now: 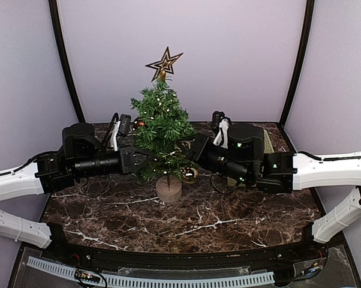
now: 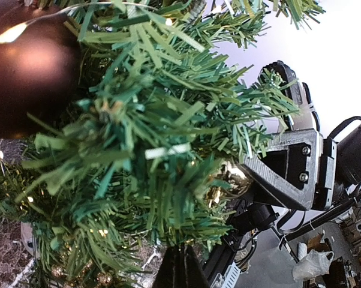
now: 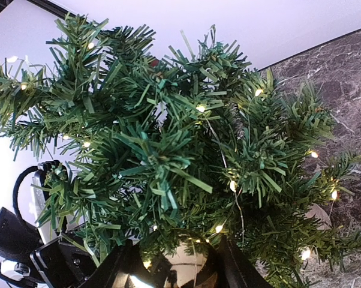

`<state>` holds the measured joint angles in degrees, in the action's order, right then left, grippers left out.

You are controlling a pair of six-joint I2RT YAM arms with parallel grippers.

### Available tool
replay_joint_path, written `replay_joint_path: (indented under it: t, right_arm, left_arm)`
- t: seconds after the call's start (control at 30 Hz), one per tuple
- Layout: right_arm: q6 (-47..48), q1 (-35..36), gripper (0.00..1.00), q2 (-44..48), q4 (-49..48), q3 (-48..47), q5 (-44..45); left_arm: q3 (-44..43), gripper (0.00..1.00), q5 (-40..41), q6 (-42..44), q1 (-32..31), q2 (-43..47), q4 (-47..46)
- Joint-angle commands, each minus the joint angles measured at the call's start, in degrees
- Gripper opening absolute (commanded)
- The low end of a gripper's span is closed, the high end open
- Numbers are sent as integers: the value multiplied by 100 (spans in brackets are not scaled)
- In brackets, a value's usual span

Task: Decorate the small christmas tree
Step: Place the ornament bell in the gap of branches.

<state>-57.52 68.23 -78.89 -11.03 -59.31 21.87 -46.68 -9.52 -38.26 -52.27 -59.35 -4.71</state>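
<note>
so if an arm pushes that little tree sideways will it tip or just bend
Probably tips easily: the tree stands tall on a thin trunk over a small round base, with a star on top. The bristly branches look springy, so a light push likely just bends them.

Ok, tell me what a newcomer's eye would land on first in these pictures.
The small christmas tree comes first, standing mid-table on the dark marble table, strung with tiny lit lights and topped by a gold-edged star. Next, the left gripper and right gripper reach into its branches from either side, with a gold bauble between the right one's fingers.
</note>
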Motion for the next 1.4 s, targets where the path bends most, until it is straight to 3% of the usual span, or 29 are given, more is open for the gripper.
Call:
replay_joint_path:
  t: [0.0, 1.37]
  right_arm:
    - [24, -30, 31, 112, -233, -2, -38]
    - [-443, -42, 28, -373, -128, 73, 31]
  left_arm:
    - [-46, 0, 139, -77, 16, 7, -232]
    - [249, 0, 781, -252, 22, -296, -296]
